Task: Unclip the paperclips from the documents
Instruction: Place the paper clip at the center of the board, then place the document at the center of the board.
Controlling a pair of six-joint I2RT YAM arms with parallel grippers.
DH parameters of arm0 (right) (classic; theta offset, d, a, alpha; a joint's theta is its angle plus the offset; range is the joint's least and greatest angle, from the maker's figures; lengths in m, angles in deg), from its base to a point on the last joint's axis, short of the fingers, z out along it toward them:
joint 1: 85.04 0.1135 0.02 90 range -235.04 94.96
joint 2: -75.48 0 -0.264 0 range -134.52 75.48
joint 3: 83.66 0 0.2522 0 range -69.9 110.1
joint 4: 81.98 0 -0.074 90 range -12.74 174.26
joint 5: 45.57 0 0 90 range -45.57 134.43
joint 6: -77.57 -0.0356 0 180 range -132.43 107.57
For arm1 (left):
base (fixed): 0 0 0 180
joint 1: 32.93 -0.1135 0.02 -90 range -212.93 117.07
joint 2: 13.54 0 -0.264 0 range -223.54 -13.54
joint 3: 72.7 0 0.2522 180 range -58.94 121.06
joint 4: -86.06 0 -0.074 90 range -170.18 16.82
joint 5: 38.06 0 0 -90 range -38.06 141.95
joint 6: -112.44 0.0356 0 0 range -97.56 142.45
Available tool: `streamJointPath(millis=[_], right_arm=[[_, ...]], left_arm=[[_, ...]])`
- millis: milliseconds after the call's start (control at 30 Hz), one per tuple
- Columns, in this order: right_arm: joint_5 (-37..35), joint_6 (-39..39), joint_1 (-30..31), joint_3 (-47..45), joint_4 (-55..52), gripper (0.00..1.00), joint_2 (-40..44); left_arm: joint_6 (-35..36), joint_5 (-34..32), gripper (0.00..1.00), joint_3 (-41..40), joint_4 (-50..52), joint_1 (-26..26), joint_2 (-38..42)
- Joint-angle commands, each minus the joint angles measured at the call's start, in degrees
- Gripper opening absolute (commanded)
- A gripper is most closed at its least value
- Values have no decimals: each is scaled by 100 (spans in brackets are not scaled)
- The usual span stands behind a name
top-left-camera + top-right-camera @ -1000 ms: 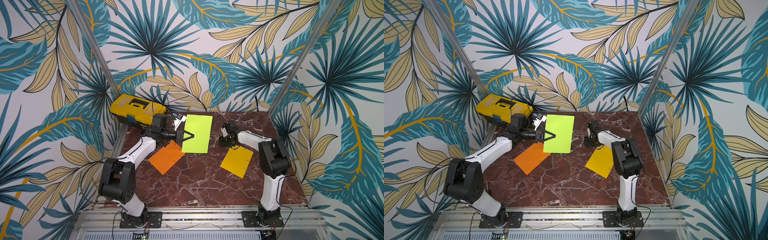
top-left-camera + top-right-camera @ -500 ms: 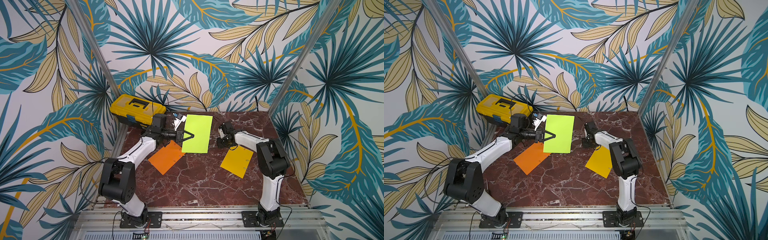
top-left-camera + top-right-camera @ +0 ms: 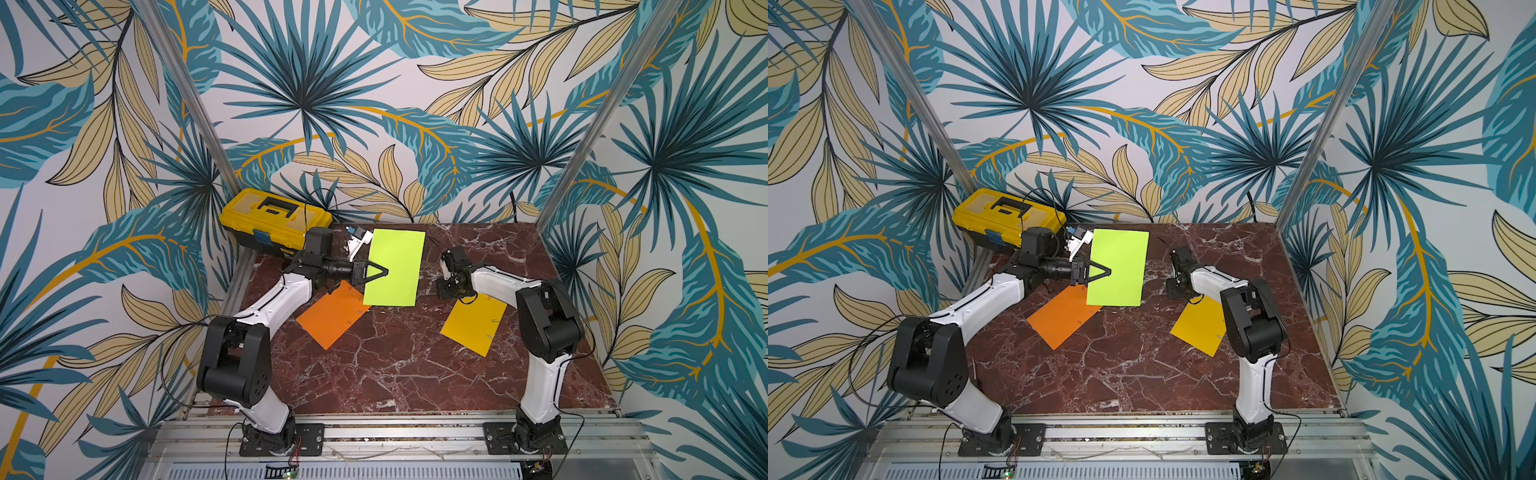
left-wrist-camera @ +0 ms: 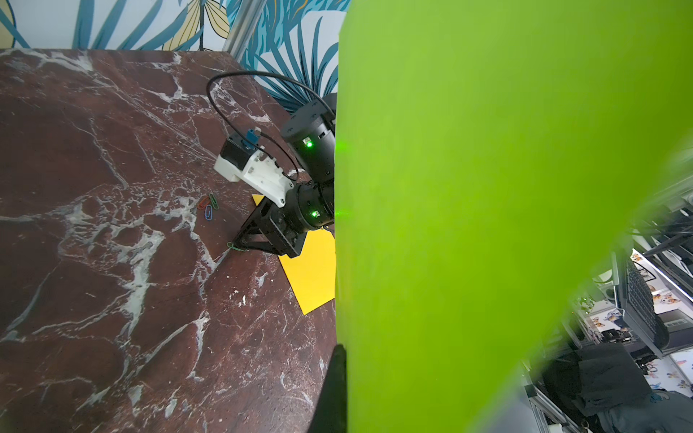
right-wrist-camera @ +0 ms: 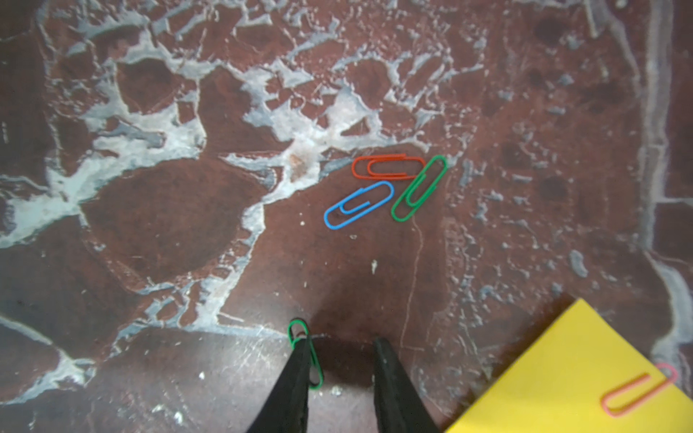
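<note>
The right gripper (image 3: 448, 291) had shifted a little toward the green sheet (image 3: 399, 257), at the yellow sheet's (image 3: 473, 328) far corner. In both top views the left gripper (image 3: 1106, 272) stayed pinched shut on the green sheet's edge, holding it off the table (image 3: 395, 374) beside the orange sheet (image 3: 332, 318). The green sheet (image 4: 468, 187) filled much of the left wrist view. In the right wrist view the right gripper's (image 5: 341, 343) jaws stood partly apart, gripping nothing. A green clip (image 5: 298, 329) lay against one finger, three loose clips (image 5: 358, 205) lay beyond, and a pink clip (image 5: 637, 393) sat on the yellow sheet.
</note>
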Motion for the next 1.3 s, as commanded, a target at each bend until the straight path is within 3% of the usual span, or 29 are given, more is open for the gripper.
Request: streamJointPath(millis=[0,400,667,900,1267], right_arm=[[-9,-122,26,-268,91,31,226],[532,-398,-42,-476,538,33,601],[1575,-870,-294,-929,923,39,944],[2519,-1246,-500,-1426,1432,42,1378],[3317,-1609,-520,-1827,1666,46,1888]], left_arm=[[72,-14,0,-80,-98,-31,53],[24,-359,0,-70,-98,-32,-47],[-255,-983,0,192,-99,-109,-531],[-538,-1292,0,799,-85,-320,-1365],[-752,-2017,0,2426,704,-599,-2927]])
